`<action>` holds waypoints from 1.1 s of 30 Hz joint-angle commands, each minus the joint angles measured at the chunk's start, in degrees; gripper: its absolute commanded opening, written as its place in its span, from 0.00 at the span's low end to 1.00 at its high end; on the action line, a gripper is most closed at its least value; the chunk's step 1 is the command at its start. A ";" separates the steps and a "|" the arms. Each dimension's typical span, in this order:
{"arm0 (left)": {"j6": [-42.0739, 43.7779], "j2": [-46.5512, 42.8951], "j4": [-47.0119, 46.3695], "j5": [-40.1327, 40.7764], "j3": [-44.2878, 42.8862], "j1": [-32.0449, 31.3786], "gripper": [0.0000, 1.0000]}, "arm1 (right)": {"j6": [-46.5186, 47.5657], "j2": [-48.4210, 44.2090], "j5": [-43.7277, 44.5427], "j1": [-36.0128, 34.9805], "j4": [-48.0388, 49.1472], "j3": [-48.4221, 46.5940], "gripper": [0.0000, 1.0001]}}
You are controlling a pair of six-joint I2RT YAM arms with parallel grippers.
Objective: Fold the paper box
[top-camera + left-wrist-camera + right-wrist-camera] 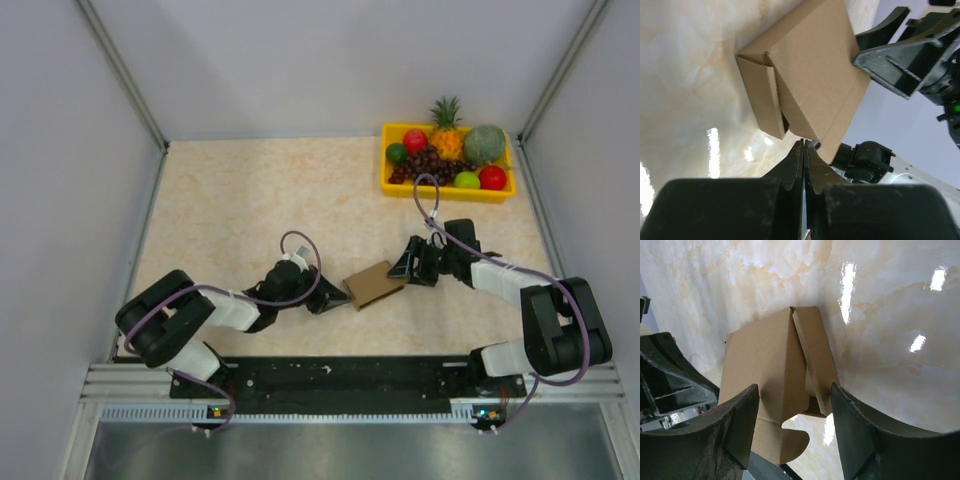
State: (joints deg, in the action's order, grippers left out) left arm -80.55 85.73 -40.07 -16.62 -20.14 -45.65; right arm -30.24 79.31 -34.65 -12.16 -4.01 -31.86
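- At the centre of the top view, one paper box (373, 284) is lying partly folded between your grippers.
- You are handling light, thin card that probably creases easily, so take hold along the folded edges.
- Left gripper (328, 301): jaws are pressing together at the box's lower-left edge.
- Right gripper (405, 268): jaws are standing apart around the upper-right end.
- You are counting one box and two grippers.

paper box (765, 360) between both hands

The right claw (794, 392) stands with its two dark fingers (740, 430) wide apart. The paper box (765, 365) lies just ahead of them, reaching into the gap, on the marbled desk (880, 315). One narrow side flap tilts up; a notched edge faces the claw.
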 commanded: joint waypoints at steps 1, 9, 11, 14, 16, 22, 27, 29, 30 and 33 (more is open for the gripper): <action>-0.48 4.52 -4.21 -1.13 -1.57 -0.14 0.00 | 0.09 -0.12 -0.68 -0.58 1.90 -1.80 0.59; 0.13 6.82 -4.40 -1.92 -3.23 -0.49 0.00 | 0.27 1.81 -0.33 -2.07 1.90 -2.68 0.59; 0.83 6.55 -3.70 -2.01 -3.76 -0.49 0.00 | 0.36 1.99 0.55 -3.21 1.90 -2.69 0.59; 1.36 5.59 -2.65 -1.75 -3.94 -0.41 0.00 | 0.36 1.82 1.25 -3.48 1.99 -2.25 0.59; 2.06 5.32 -1.41 -1.66 -4.47 -0.14 0.00 | 0.27 1.47 1.61 -3.48 1.99 -1.98 0.59; 2.24 9.35 -1.95 -4.55 -6.83 0.03 0.00 | -0.08 1.20 1.78 -4.09 1.73 -1.98 0.59; 8.81 8.32 9.63 -2.37 -10.18 0.03 0.05 | -0.08 0.59 5.46 -5.15 1.02 -1.11 0.54; 14.16 6.12 15.28 -0.09 -10.27 0.03 0.08 | -0.08 -0.03 6.26 -5.24 2.51 0.12 0.52; 15.59 5.33 16.51 0.27 -10.18 0.03 0.09 | -0.43 -0.29 7.05 -5.15 3.56 1.87 0.52; 20.95 2.43 21.43 0.89 -10.70 0.03 0.13 | -0.35 -0.47 8.98 -5.24 6.65 3.64 0.52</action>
State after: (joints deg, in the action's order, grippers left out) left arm -69.95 92.14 -28.12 -19.22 -29.32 -45.76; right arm -30.70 80.20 -29.23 -16.29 -1.04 -30.68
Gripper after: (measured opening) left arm 0.111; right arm 0.523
